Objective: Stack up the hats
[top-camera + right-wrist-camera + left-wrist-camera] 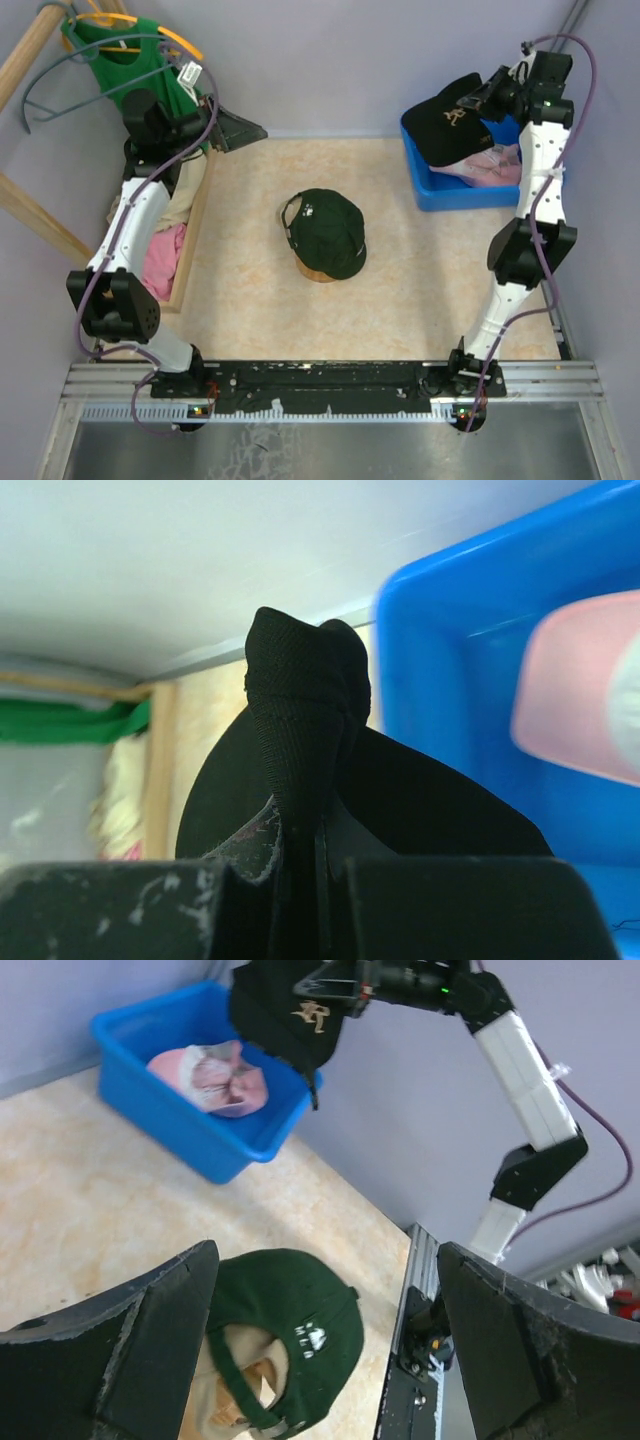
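A dark green cap (325,230) sits on top of a tan cap (318,270) at the middle of the table. The left wrist view shows the green cap (300,1330) with the tan cap (235,1380) showing through its back opening. My right gripper (490,95) is shut on a black cap with a gold emblem (452,118) and holds it above the blue bin (440,190); the pinched black fabric (300,710) shows in the right wrist view. A pink cap (490,160) lies in the bin. My left gripper (235,130) is open and empty at the back left.
A green sleeveless top (130,60) hangs on a hanger at the back left. A wooden tray (195,240) along the left edge holds pink and cream cloths (165,255). The blue bin stands at the back right by the wall. The arms' rail (330,380) runs along the front.
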`<state>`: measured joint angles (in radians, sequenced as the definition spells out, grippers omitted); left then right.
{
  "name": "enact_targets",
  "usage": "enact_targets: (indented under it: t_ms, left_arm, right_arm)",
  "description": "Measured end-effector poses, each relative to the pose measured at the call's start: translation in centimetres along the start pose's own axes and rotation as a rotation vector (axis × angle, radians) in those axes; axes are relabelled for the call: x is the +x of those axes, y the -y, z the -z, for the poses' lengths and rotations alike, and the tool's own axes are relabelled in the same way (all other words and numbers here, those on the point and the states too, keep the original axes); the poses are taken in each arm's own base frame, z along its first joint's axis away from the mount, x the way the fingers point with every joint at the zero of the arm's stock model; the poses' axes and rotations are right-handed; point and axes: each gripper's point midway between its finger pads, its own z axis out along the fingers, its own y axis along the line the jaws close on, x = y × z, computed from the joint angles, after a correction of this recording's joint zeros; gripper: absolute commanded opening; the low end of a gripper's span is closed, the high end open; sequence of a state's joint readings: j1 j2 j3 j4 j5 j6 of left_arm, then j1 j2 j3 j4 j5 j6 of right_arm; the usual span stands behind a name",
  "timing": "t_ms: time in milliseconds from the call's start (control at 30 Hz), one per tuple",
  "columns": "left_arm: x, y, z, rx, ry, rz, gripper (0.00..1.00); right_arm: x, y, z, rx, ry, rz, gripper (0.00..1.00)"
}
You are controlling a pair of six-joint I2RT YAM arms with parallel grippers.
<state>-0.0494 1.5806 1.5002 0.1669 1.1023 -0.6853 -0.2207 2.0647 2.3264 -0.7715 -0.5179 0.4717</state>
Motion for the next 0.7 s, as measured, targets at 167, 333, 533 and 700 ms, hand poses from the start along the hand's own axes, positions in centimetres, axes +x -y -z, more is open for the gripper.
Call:
enact_targets:
  t_ms: [167, 333, 533, 700]
  left_arm:
    - [-1.5, 4.9, -1.3, 0.159, -0.02, -0.108, 0.97]
    - [-0.9, 5.4, -3.4, 0.25, -0.059, -0.101, 0.97]
    - [0.2, 5.2, -6.6, 0.304, -0.125, -0.075, 0.97]
    - [1.4, 5.5, -7.2, 0.307, -0.159, -0.064, 0.97]
  right_arm:
    - [3.2, -8.2, 2.9, -0.247, -0.078, 0.04, 0.0]
    - [10.1, -18.4, 6.1, -0.507, -0.219, 0.151, 0.0]
    - [19.9, -24.3, 10.4, -0.679, -0.424, 0.214, 0.0]
    - [21.3, -24.4, 12.3, -0.701, -0.444, 0.191, 0.0]
